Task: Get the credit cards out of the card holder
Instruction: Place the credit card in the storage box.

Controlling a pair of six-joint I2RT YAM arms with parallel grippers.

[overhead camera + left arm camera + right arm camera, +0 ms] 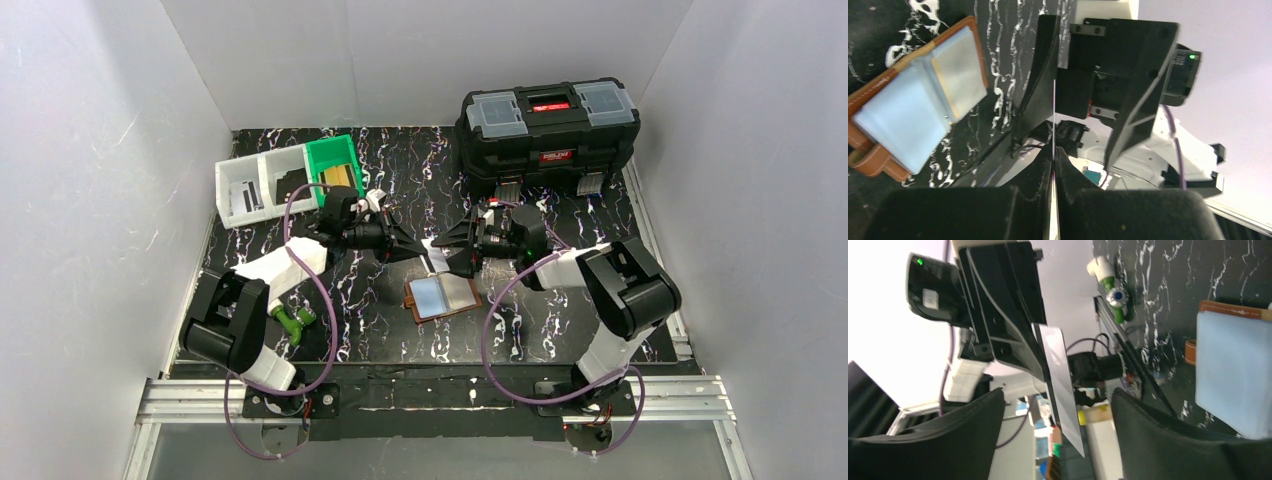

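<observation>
The brown card holder (442, 296) lies open on the black marbled table, pale grey-blue pockets up. It also shows in the left wrist view (913, 105) and in the right wrist view (1233, 370). My left gripper (402, 244) is shut on a thin pale credit card (433, 260), held in the air just behind the holder. The left wrist view shows the card edge-on (1054, 115) between its fingertips (1054, 155). My right gripper (452, 246) faces the left one and is open. Its fingers (1168, 430) stand wide on either side of the card (1058, 375) without touching it.
A big black toolbox (548, 135) stands at the back right. White bins (255, 185) and a green bin (335, 165) stand at the back left. A green and white object (295, 320) lies by the left arm, also in the right wrist view (1110, 287).
</observation>
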